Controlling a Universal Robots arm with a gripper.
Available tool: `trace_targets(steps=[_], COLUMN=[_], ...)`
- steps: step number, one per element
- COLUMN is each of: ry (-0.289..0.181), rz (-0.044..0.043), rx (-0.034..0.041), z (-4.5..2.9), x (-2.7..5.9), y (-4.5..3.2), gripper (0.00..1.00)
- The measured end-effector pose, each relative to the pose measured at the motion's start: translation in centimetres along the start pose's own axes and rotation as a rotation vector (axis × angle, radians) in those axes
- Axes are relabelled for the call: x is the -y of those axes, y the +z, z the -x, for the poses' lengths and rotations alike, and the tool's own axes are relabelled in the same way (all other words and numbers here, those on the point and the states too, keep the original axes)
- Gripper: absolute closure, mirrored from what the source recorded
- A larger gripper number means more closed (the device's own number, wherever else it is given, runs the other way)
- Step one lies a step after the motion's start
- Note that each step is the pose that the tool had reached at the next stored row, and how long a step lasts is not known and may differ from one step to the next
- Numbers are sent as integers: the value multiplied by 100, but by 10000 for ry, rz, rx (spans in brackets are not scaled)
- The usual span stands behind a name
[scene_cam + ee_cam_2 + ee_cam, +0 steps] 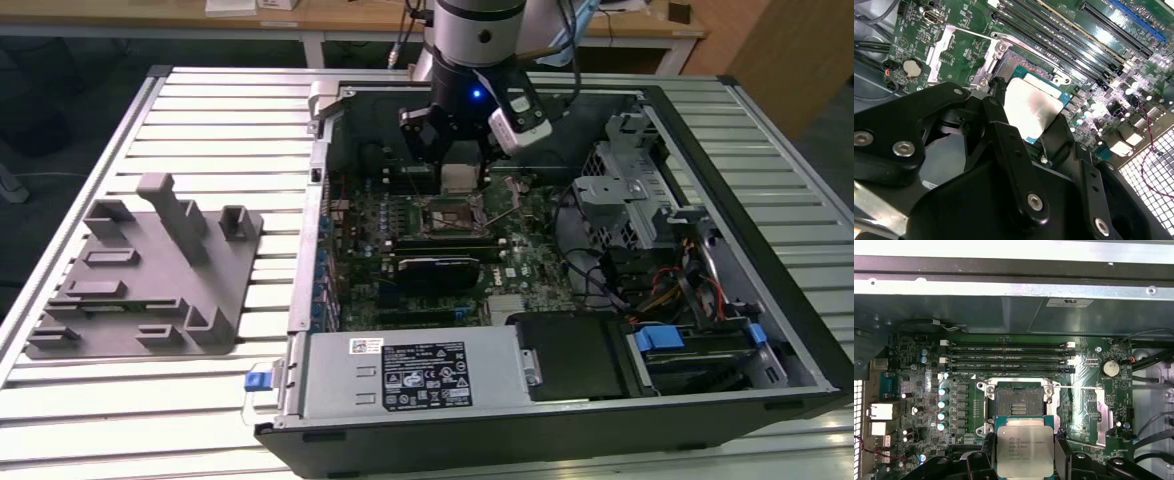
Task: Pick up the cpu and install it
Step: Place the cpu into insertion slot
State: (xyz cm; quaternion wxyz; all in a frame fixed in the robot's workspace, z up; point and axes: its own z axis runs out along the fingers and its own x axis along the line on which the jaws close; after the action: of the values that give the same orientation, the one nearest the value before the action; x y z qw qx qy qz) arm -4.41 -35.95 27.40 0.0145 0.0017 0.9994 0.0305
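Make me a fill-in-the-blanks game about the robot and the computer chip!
The tool grips the cpu between ____ fingers.
The socket on the motherboard is ____, with no chip in it.
The grey stand sits outside the computer case, on the exterior view's ____.
Missing words: two; empty; left.

Exterior view: diffuse overhead room light. Ribbed pale metal worktop [200,130] bright; open black computer case [534,440] dim inside.
Second wrist view: shiny silver square cpu [1034,107] glares near white, white perforated grille [1154,170] blown out, black pincer [1026,117] links shadowed and soft.
First wrist view: green motherboard [919,385] evenly lit.
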Motion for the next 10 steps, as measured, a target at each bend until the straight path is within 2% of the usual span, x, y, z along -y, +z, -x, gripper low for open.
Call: trace_targets(steps=[10], ry=[-2], rz=[11], rx=[0], z=[0], x=[0], y=[0], gripper=[45])
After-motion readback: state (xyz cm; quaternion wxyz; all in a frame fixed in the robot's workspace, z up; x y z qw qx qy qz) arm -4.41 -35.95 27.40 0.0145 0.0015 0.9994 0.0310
